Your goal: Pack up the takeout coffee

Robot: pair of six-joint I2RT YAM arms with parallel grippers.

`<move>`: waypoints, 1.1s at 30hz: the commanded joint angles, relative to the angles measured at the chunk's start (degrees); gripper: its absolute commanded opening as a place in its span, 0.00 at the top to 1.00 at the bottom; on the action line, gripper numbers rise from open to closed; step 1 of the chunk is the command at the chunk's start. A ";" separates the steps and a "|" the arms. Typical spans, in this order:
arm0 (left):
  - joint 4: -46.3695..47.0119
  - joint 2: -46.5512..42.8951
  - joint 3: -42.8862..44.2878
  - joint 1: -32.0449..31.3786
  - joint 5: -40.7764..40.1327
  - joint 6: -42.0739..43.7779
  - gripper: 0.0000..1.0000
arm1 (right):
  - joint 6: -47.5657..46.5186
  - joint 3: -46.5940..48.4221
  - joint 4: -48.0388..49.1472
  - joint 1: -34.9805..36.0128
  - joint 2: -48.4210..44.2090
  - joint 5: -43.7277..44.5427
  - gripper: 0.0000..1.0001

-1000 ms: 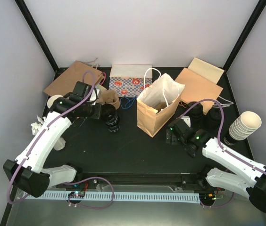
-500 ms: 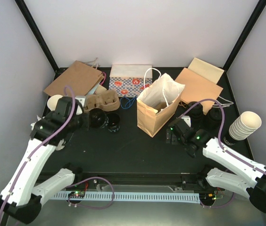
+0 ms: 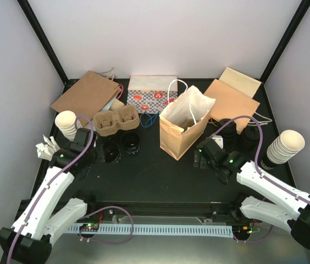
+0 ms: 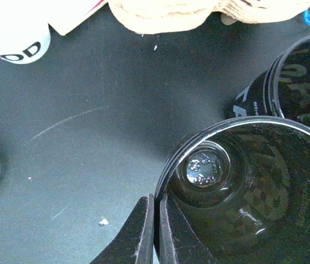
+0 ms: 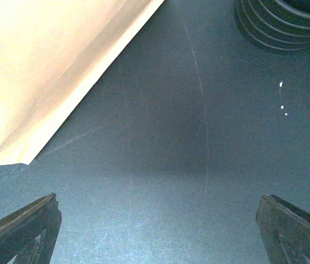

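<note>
A: Starting with the left gripper: slack or clenched?

B: Clenched, and grasping the near coffee cup by its rim. One finger outside the wall, the other inside, hardly a seam between them.

A: And placed how against the jaws?

B: Spreads away to the right of the tips, black and round, with a shiny disc at the middle. Meets both fingers right at the rim.

A: Further on?

B: Second coffee cup, ahead and to the right of the jaws, just beside the first. Cannot tell whether touching it. Straight ahead, well past the tips, the edge of a pulp carrier. Ahead and to the left, apart from everything, the white base of a cream cup stack.

A: Moving over to the right gripper?

B: Released, spread wide, holding nothing. Only bare table between the fingers.

A: Any coffee near those jaws?

B: Ahead and to the right, clear of both fingers: a black ribbed cup, cut off by the edge of the view. Ahead and to the left, the lower corner of a brown paper bag, standing on the table and touching neither finger.
</note>
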 commanded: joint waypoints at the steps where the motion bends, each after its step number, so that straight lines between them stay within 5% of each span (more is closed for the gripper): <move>1: 6.96 2.54 -0.35 0.47 -0.80 -5.33 0.98 | 1.76 0.03 -0.38 -0.19 -1.27 1.58 0.00; 14: 13.62 13.15 -3.90 0.47 -2.14 -9.10 0.98 | 2.26 -0.56 -0.43 -0.18 -2.36 1.70 0.00; 33: 13.38 14.43 -3.20 0.55 -2.72 -8.81 0.87 | 2.08 -0.56 -0.24 -0.23 -2.00 1.94 0.00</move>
